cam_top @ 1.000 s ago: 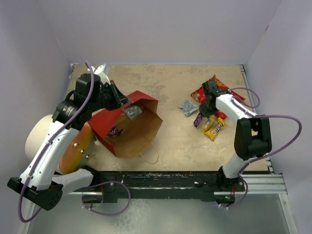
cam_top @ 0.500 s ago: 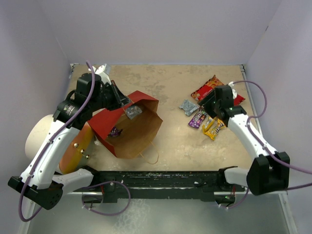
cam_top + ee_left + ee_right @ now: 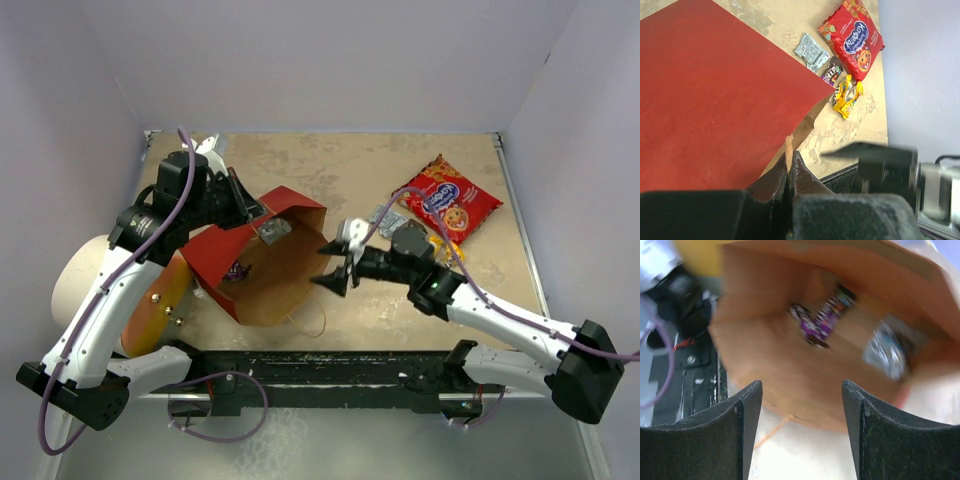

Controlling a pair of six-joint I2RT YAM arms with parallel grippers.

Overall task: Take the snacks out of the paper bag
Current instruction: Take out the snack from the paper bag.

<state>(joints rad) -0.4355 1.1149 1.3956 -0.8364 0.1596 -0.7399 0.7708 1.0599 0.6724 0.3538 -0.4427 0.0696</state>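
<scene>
A white cylinder (image 3: pixel 82 275) lies at the far left. Just right of it, the left gripper (image 3: pixel 256 212) is clamped tight on the thin handle of the paper bag (image 3: pixel 285 280), which lies on its side with its mouth facing right. 2 snacks sit inside: a purple packet (image 3: pixel 819 322) and a silver packet (image 3: pixel 884 352). The right gripper (image 3: pixel 338 262) hovers at the mouth, jaws apart and empty. Further right, 4 snacks lie close together on the table (image 3: pixel 330 165): a silver-grey packet (image 3: pixel 811 50), a dark purple packet (image 3: pixel 831 72), a yellow packet (image 3: pixel 846 95) and a red cookie bag (image 3: pixel 452 198).
</scene>
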